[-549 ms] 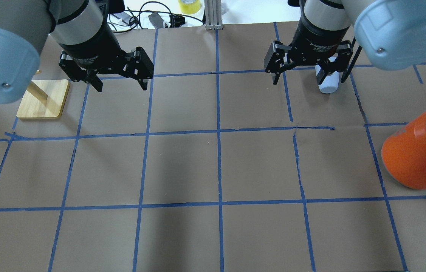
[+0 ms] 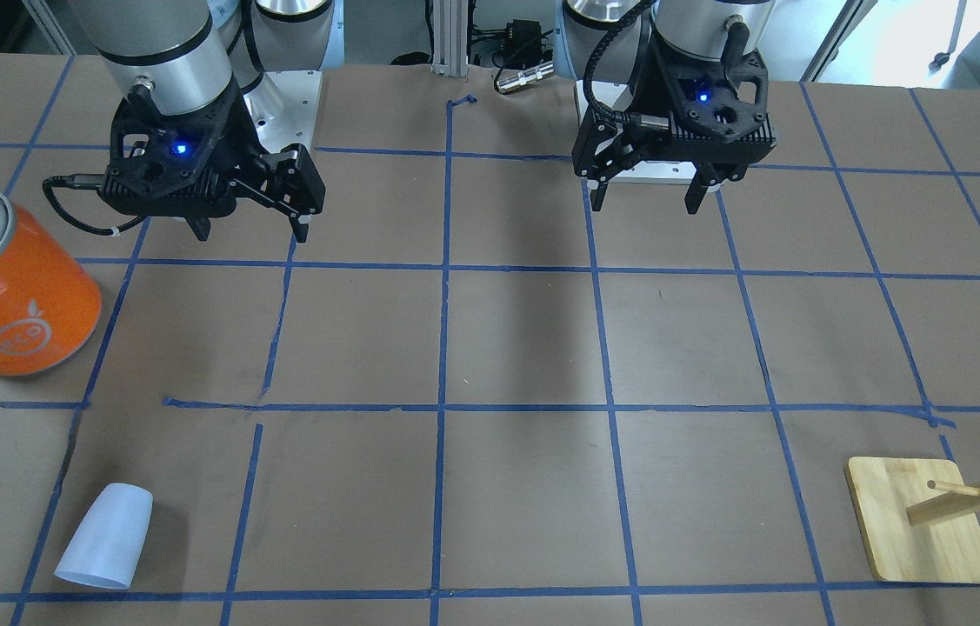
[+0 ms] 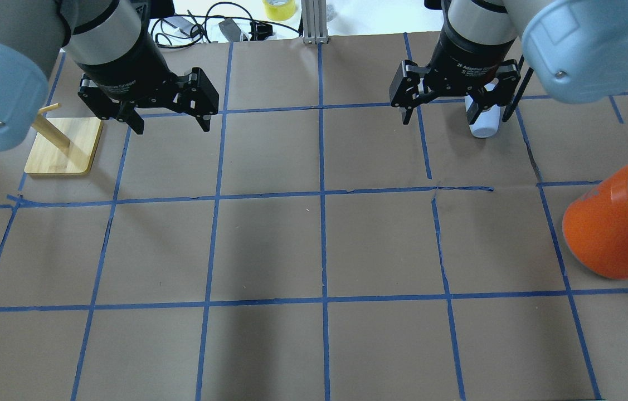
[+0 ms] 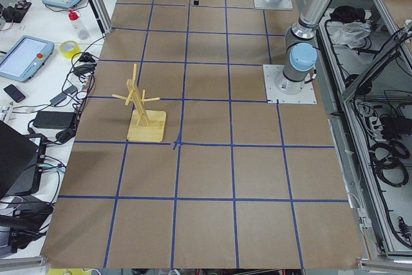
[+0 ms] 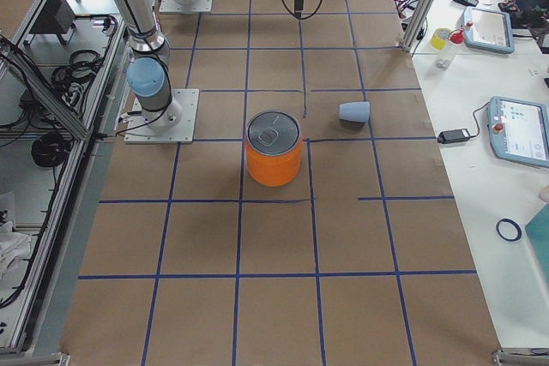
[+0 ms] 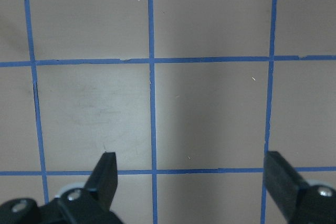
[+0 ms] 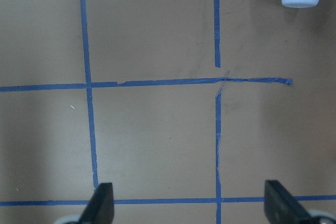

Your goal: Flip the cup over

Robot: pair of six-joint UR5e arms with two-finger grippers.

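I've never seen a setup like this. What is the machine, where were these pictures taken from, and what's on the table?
It is a robot with two arms, each ending in a two-finger hand. The left hand and right hand hang open above the table, holding nothing. Two pictures look down from behind and opposite the robot, two from the table's ends, two from wrist cameras. On the brown, blue-taped surface: a small pale cup on its side, a big orange can and a wooden peg stand.

Right end effector [image 3: 439, 118] partly hides the cup [image 3: 485, 126]
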